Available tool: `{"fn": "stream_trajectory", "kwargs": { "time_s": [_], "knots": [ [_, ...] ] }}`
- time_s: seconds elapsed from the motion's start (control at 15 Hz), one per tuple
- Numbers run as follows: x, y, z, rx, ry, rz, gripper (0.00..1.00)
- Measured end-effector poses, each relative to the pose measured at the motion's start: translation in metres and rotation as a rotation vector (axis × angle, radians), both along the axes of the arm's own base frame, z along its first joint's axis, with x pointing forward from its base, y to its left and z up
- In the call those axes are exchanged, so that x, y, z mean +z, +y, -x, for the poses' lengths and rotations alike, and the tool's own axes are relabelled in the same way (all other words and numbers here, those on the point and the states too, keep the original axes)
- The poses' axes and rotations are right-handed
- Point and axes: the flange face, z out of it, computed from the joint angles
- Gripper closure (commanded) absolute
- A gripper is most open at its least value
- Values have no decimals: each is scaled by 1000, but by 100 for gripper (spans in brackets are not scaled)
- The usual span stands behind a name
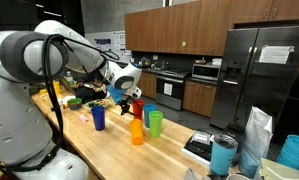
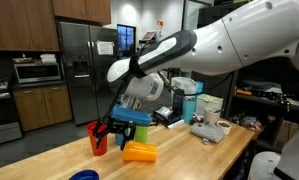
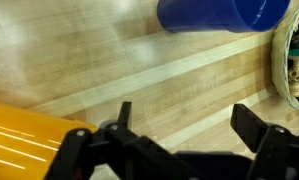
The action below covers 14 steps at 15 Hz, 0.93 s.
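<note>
My gripper (image 3: 189, 128) is open over the bare wooden table top (image 3: 159, 70), with nothing between its black fingers (image 3: 257, 125). An orange cup (image 3: 24, 138) lies just to the left of the jaws in the wrist view, apart from them. A blue cup (image 3: 219, 14) is at the top edge. In both exterior views the gripper (image 1: 123, 96) (image 2: 116, 127) hangs low among the cups: red cup (image 1: 137, 108) (image 2: 97, 138), orange cup (image 1: 137, 131) (image 2: 141, 151), blue cup (image 1: 98, 118) (image 2: 84, 175) and green cup (image 1: 155, 122).
A bowl (image 3: 295, 60) with small pieces in it sits at the right edge of the wrist view. Cluttered items (image 1: 84, 98) lie at the table's far end. A teal tumbler (image 1: 224, 155), bags and boxes (image 2: 194, 105) crowd another end. Kitchen cabinets and a steel fridge (image 1: 259, 75) stand behind.
</note>
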Motion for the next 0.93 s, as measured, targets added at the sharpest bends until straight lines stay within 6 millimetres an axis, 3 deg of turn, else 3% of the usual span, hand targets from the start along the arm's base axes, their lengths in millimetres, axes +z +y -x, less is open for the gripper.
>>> {"fn": "stream_trajectory", "kwargs": {
  "time_s": [0.53,0.93],
  "knots": [
    [-3,8,0,-132,149,59,0],
    [-3,9,-1,-163,169,66,0]
  ]
}}
